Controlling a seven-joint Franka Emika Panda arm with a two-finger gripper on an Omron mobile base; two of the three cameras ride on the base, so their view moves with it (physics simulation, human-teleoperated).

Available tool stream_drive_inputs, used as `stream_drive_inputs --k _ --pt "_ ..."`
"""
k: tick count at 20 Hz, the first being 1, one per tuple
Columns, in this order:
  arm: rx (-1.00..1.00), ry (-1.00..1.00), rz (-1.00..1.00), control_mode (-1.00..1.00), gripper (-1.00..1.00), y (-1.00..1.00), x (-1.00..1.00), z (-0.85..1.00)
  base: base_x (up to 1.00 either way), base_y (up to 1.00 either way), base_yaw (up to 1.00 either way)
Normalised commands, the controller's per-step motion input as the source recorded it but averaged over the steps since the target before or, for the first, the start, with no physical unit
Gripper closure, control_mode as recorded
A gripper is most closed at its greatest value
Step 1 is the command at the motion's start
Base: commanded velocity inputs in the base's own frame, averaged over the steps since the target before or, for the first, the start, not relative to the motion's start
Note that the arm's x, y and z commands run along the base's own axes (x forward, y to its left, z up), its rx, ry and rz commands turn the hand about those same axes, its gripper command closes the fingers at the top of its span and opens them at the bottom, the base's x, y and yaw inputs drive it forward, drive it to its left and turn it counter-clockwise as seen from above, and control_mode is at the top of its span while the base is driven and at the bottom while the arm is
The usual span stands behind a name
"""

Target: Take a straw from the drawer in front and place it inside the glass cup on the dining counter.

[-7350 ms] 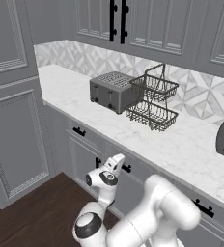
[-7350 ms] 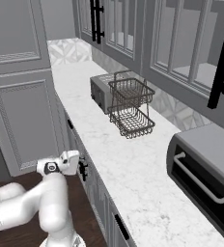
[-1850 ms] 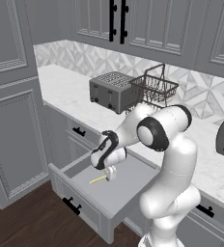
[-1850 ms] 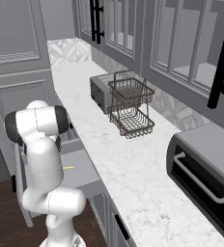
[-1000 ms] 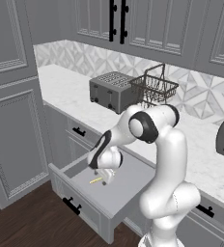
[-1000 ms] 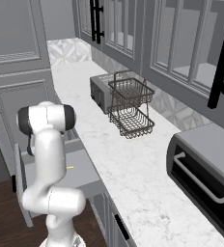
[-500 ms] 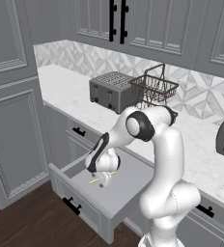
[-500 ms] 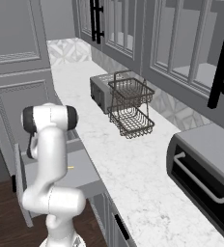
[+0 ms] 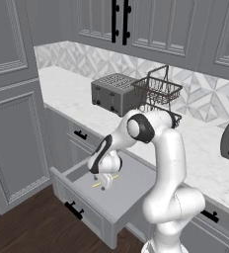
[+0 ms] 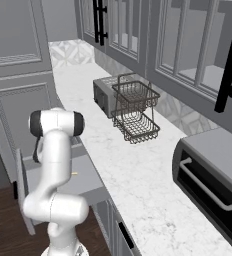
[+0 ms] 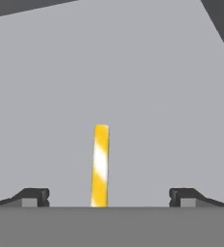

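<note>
The grey drawer (image 9: 131,191) stands pulled out below the worktop, its black bar handle (image 9: 73,210) on the front panel. On its flat floor lies the yellow straw (image 9: 96,185). My gripper (image 9: 106,185) hangs low inside the drawer, right over the straw's middle. In the hand view the straw (image 11: 100,166) runs up between the two dark fingertips (image 11: 34,196), which stand wide apart, so the gripper (image 11: 104,198) is open and not touching it. From the right base view a bit of straw (image 10: 75,173) shows beside the arm. The glass cup and dining counter are out of view.
A toaster (image 9: 114,93) and a two-tier wire basket (image 9: 158,96) stand on the marble worktop behind the drawer. A dark oven (image 10: 213,185) sits further right. Wall cabinets hang above, and a tall cabinet (image 9: 13,99) closes the left side.
Over the last second the gripper has dropped lower into the drawer and shifted slightly left over the straw. The drawer, shut in the oldest frames, stands open.
</note>
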Motion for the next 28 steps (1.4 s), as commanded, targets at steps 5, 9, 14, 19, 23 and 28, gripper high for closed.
stream_drive_inputs --k 5,9,14,19,23,28 --pt "0.0 0.07 0.0 -1.0 -1.0 0.06 0.2 -0.4 0.0 0.0 0.0" --pt "0.0 0.03 0.0 -1.0 1.0 0.41 -0.18 -0.47 0.0 0.0 0.0" --pt "-0.02 -0.01 -0.03 -1.0 1.0 0.11 -0.41 -0.38 0.0 0.0 0.0" --pt "-0.03 -0.04 -0.08 -1.0 1.0 0.0 -0.23 -0.33 0.0 0.0 0.0" --pt "0.0 0.0 -0.09 -1.0 1.0 0.0 -0.13 -0.03 0.0 0.0 0.0" --pt "0.05 0.0 -0.07 -1.0 1.0 -0.04 -0.54 0.8 0.0 0.0 0.0"
